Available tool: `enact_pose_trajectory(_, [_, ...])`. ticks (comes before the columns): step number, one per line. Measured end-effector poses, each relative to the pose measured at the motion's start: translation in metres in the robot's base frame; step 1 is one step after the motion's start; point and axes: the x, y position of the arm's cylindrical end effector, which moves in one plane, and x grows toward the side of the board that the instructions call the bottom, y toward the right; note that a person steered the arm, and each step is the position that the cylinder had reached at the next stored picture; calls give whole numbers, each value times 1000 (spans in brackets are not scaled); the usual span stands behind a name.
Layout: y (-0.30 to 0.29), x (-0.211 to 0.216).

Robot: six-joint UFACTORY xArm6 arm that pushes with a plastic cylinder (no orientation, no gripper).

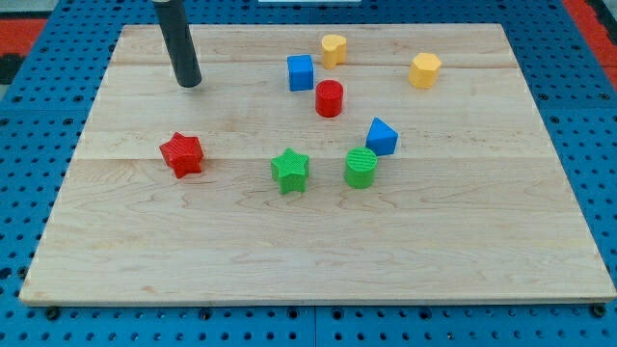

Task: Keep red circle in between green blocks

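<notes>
my tip [190, 83] rests at the top left of the pale wooden surface [463, 260], well apart from every block.
the red plastic circle [329, 98] sits above the green plastic star [289, 170] and green plastic cylinder [361, 167], not between them; a blue cube [300, 72] is just beside it. no gripper here.

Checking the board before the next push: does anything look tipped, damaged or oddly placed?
Nothing stands out. All blocks sit flat and apart on the wooden board. The red cylinder lies above the green star and green cylinder, not between them. My tip is at upper left, touching nothing.
</notes>
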Motion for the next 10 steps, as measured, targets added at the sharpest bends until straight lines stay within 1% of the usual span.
enact_pose_trajectory(5, [1, 5])
enact_pose_trajectory(6, [10, 48])
enact_pose_trajectory(9, [10, 51])
enact_pose_trajectory(10, [63, 87])
